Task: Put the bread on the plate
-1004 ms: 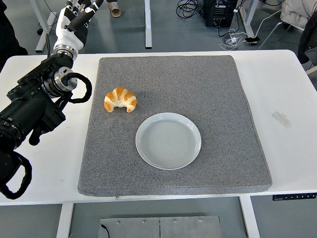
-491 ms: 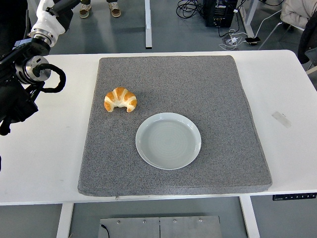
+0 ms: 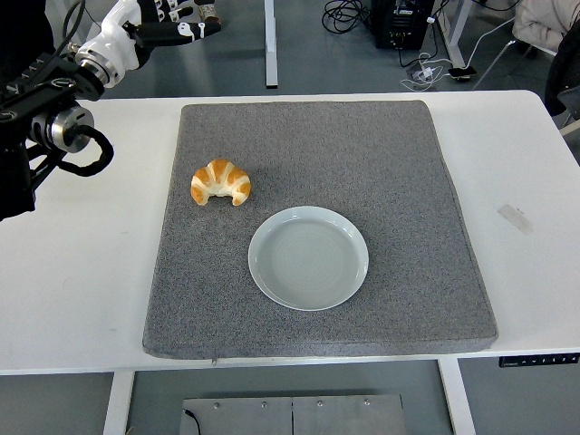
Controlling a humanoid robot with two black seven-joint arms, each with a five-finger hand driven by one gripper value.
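The croissant (image 3: 220, 182) sits on the grey mat (image 3: 399, 163), just up-left of the empty plate (image 3: 308, 257), not touching it. The left hand (image 3: 161, 20) is up by the table's far-left corner, fingers stretched out, holding nothing. Risk-wise, a squeeze that's too hard could easily crush the flaky pastry, or a sloppy reach could nudge it away.

A grey mat (image 3: 399, 181) covers the white table (image 3: 82, 272); cables (image 3: 426, 63) lie on the floor beyond.
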